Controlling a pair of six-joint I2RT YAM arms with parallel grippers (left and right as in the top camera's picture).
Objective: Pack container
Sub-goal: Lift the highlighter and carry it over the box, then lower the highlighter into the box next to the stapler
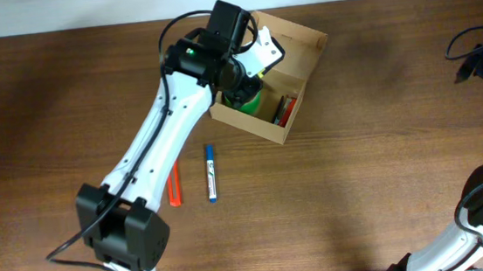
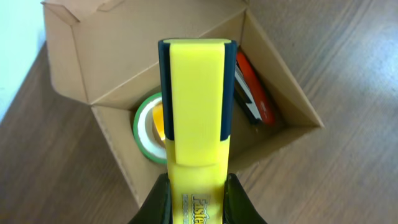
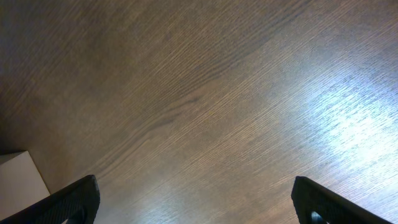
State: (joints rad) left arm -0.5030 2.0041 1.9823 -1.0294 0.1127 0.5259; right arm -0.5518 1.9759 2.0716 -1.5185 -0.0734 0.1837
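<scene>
Here left pincer [image 2: 198, 204] clamps yellow highlighter [image 2: 198, 106] over container [image 2: 155, 31]; right pincer [image 3: 199, 202] wide.

Robot lab: wood table [image 1: 377, 185] w/ robot arms [image 1: 151, 152].

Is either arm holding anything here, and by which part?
The left gripper holds a yellow plastic highlighter by its printed barrel, cap end free. The right gripper holds nothing.

Brown rectangular cardboard container [image 1: 305, 44], flap lid open, sitting askew.
</scene>
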